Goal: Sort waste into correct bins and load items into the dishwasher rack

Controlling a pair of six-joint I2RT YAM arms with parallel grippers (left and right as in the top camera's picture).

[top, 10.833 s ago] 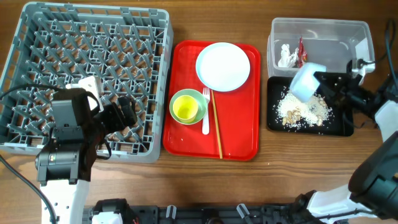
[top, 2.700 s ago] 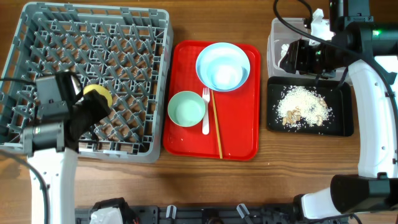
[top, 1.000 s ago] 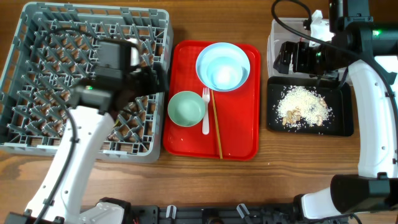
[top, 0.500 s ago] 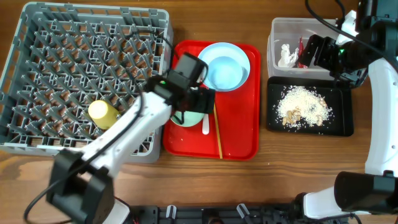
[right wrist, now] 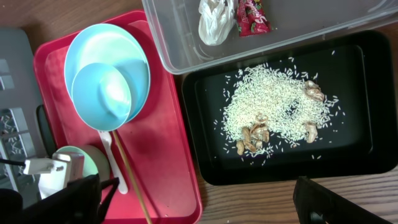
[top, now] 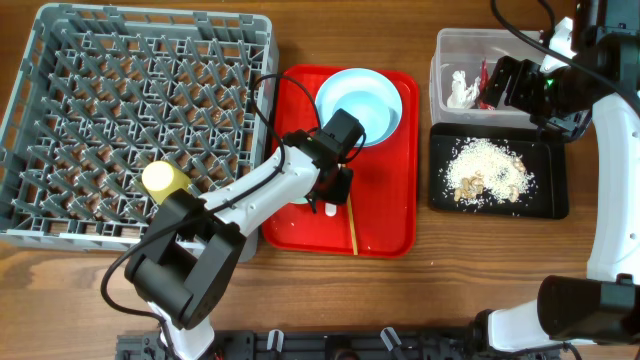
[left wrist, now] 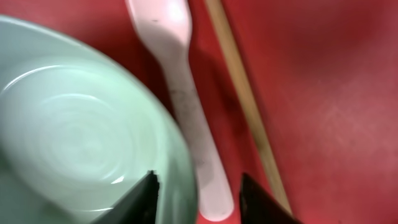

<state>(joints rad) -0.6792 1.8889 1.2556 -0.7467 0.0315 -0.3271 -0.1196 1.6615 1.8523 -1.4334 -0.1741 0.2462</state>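
My left gripper hangs low over the red tray, open but narrowed. One finger is inside the light-green bowl; the other is just right of the white fork. The bowl's rim and the fork's handle end lie between the jaws, with a gap still showing beside the fork. The chopsticks lie to the right. In the overhead view the arm covers most of the bowl. My right gripper is wide open and empty, high above the clear tub.
The grey rack at left holds the yellow cup. A pale-blue bowl sits on the blue plate on the red tray. The tub holds the tissue and wrapper. Rice crumbs fill the black tray.
My left arm has swung from the rack to the red tray and dropped onto the green bowl's right rim, its jaws narrowing. The right arm rose a little and its gripper opened wide.
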